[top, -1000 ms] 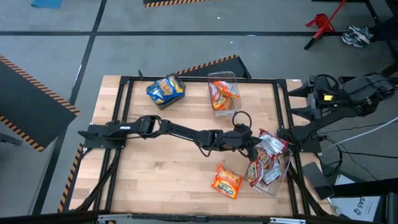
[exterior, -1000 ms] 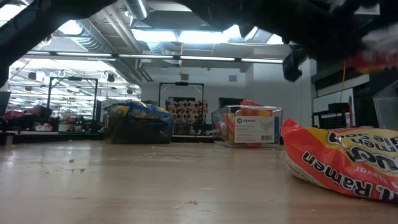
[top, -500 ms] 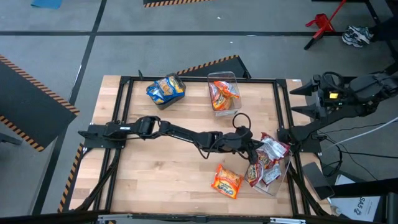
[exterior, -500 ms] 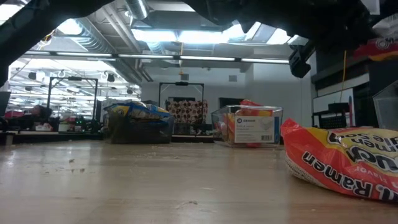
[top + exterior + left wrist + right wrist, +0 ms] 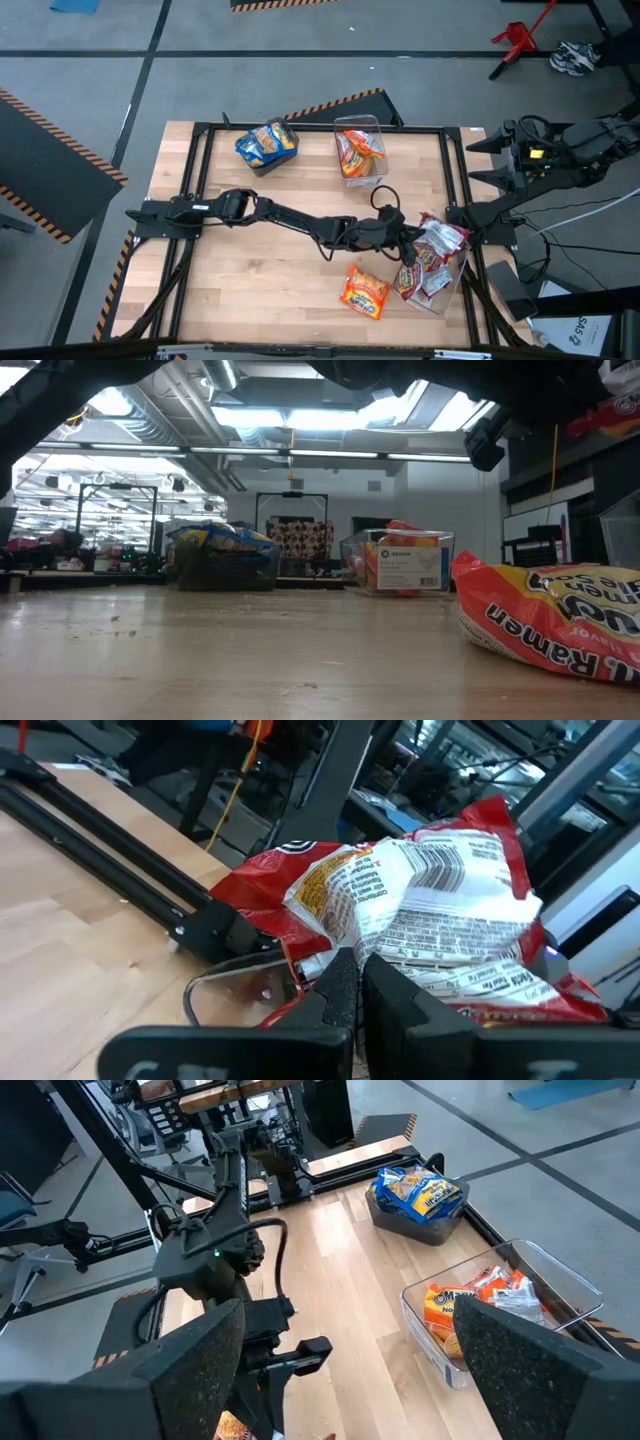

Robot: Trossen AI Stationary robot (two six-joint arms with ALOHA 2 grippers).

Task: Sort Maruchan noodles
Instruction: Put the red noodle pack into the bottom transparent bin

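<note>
The left end effector (image 5: pixel 357 982) is clamped shut on one edge of a crinkled red-and-white shiny plastic noodle packet (image 5: pixel 430 910), holding it above the clear plastic bin of red packets (image 5: pixel 432 280) at the table's (image 5: pixel 270 280) right edge; the pinch looks thin, so the packet could slip or swing and land outside the bin, perhaps beside the loose orange noodle packet (image 5: pixel 364 291); the right end effector (image 5: pixel 345 1355) waits wide open and empty, off the table's right side.

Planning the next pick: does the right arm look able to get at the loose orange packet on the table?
Probably yes: the right gripper is open and holds nothing, and the orange packet lies bare. But the left gripper hangs close by, shut on a red packet.
</note>
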